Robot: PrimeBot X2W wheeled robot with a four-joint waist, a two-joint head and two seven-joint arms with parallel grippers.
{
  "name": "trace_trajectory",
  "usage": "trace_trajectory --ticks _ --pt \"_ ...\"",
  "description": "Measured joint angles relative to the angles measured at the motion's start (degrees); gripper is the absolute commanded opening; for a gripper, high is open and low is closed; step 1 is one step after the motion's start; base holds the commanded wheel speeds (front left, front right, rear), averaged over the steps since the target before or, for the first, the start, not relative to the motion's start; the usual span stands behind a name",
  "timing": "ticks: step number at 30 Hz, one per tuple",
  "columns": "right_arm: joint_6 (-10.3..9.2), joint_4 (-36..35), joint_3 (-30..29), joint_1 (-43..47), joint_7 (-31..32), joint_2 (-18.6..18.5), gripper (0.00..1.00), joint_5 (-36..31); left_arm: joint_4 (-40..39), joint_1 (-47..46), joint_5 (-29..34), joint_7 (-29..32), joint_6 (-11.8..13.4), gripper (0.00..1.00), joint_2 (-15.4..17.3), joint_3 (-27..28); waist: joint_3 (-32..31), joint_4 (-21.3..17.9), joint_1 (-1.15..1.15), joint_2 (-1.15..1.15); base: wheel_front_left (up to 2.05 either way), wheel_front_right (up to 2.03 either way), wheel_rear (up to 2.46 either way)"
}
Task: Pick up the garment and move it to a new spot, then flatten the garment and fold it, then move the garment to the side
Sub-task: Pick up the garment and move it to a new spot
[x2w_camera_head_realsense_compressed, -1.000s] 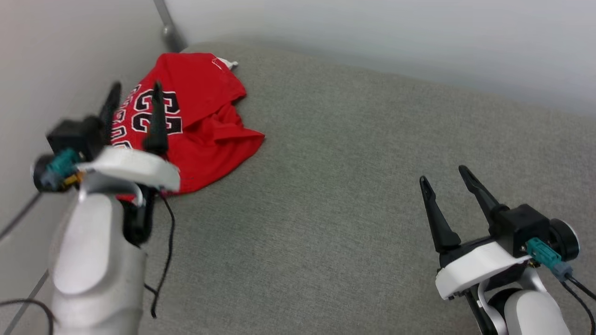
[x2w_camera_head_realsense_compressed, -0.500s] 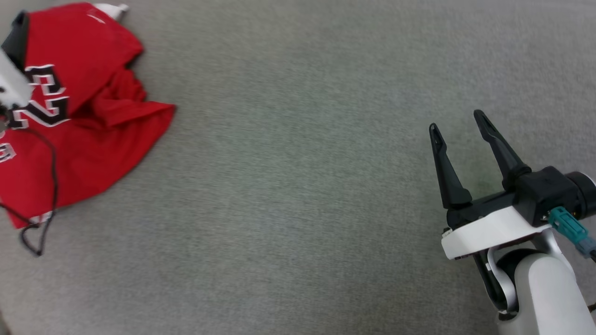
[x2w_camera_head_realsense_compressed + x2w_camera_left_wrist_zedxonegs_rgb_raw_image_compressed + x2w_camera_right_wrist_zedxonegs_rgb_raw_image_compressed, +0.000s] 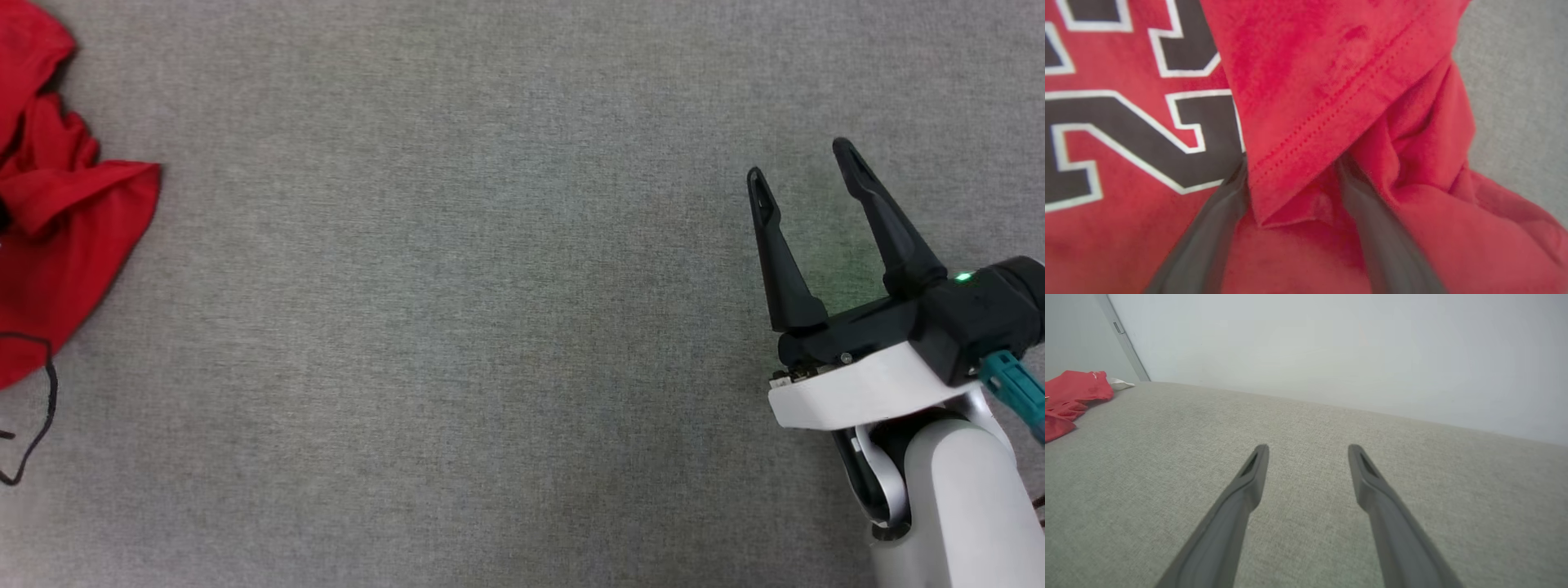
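FAR LEFT: In the head view, a crumpled red jersey-style T-shirt (image 3: 73,237) lies on the grey woven fabric surface (image 3: 457,327). Most of it is cut off by the frame's edge, and a thin black cable (image 3: 52,392) loops just below its hem. Seen from the left wrist, the left gripper (image 3: 1292,167) stands spread wide with nothing clamped. Its two dark fingers (image 3: 1208,237) are blurred, their tips hidden beneath a folded-over stitched hem that pokes down between them (whether the tips touch the surface below cannot be told). Black white-outlined numerals (image 3: 1126,134) on the shirt run off the left edge and are only partly legible.

RIGHT: Across a broad stretch of grey cloth, well apart from the shirt, the right gripper (image 3: 800,162) hovers with its jaws wide and empty. A small green light (image 3: 963,278) glows on its black body, and a teal connector (image 3: 1012,384) is cut by the frame. From the right wrist, the shirt sits far left near a pale wall (image 3: 1331,347), with a scrap of white sleeve (image 3: 1120,384) below a grey post (image 3: 1122,339).
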Motion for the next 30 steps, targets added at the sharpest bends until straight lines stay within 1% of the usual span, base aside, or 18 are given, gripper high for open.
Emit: trace_trajectory --ticks 3,4,5,6,11,15,19,25,30 --pt "0.0 -2.1 0.5 -0.3 0.0 0.0 1.0 -0.1 0.4 0.0 -0.8 1.5 0.8 1.0 0.2 0.6 0.7 -0.5 0.0 0.0 0.0 0.0 0.0" --pt "0.0 -2.8 0.7 -0.4 0.0 0.1 1.0 -0.2 0.6 -0.1 -1.2 2.2 1.1 0.41 0.2 0.8 0.7 -0.6 0.0 0.0 0.0 0.0 0.0" --pt "0.0 -3.4 0.9 -0.5 0.0 0.1 1.0 -0.2 0.6 -0.3 -1.4 2.6 1.5 0.15 0.2 0.9 0.8 -0.7 -0.01 0.0 0.0 0.0 0.0" --pt "0.0 -4.0 1.0 -0.5 0.0 0.1 1.0 -0.4 0.6 -0.3 -1.4 2.7 1.5 0.0 0.2 0.9 0.8 -0.7 -0.01 0.0 0.0 0.0 0.0" --pt "0.0 -5.5 1.1 -0.5 0.2 0.1 1.0 -0.5 0.1 0.1 -1.1 1.3 2.1 0.0 -0.1 0.6 0.4 -0.6 0.0 0.0 0.0 0.0 0.0" --pt "0.0 -5.3 1.0 0.3 0.2 0.1 1.0 -0.5 -0.2 0.7 0.7 -1.8 2.5 0.0 -0.1 -0.4 -1.1 -0.4 0.0 0.0 0.0 0.0 0.0" --pt "0.0 -4.3 0.6 1.2 0.0 0.2 1.0 -0.1 -0.6 0.7 3.0 -5.7 2.4 0.0 0.1 -1.7 -3.8 -0.1 0.0 0.0 0.0 0.0 0.0" --pt "0.0 -2.7 -0.8 4.5 0.0 0.3 1.0 1.2 -1.2 -0.8 6.6 -12.9 1.2 0.0 1.0 -3.9 -9.6 0.7 -0.01 0.0 0.0 0.0 0.0" --pt "0.0 -2.1 -1.9 7.5 0.2 0.5 1.0 2.2 -2.2 -3.1 11.0 -22.3 0.9 0.0 2.0 -6.0 -14.8 1.4 -0.01 0.0 0.0 0.0 0.0"
